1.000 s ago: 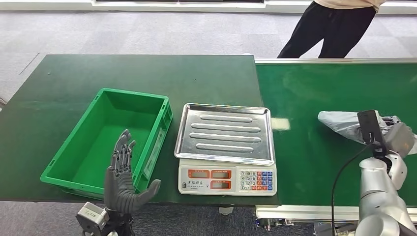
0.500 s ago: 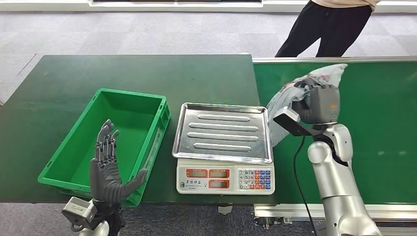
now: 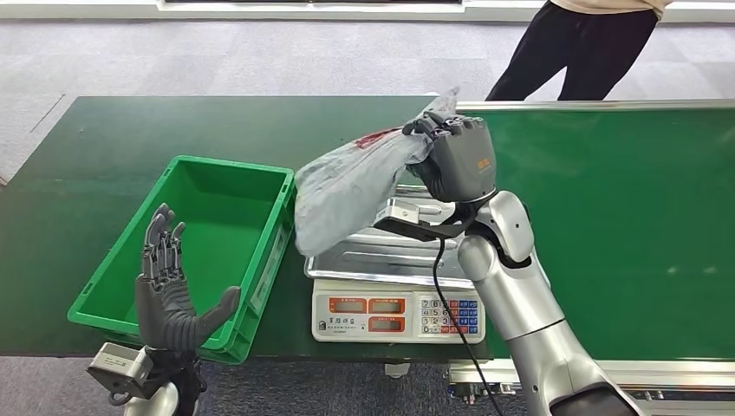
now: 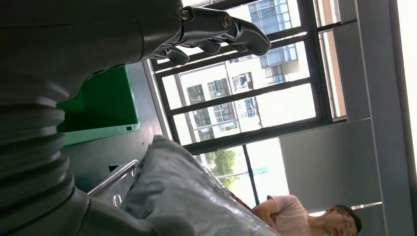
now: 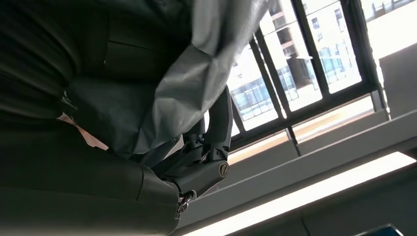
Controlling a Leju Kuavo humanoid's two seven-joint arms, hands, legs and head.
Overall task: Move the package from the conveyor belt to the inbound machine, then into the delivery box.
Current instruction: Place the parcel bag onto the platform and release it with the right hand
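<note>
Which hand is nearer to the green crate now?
Left. The left hand hovers open over the green crate's near edge; the right hand holds the grey package above the scale beside it.

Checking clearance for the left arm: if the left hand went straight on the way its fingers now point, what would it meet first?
Probably nothing solid soon. The left hand is open, fingers pointing up and slightly forward over the green bin. Its wrist view shows the grey package off to one side, not in line, though depth is unclear.

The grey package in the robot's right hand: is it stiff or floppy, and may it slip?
The grey package is probably floppy: it droops from the right hand toward the scale tray. Its wrinkled plastic skin looks smooth, so it may slip. It seems light.
</note>
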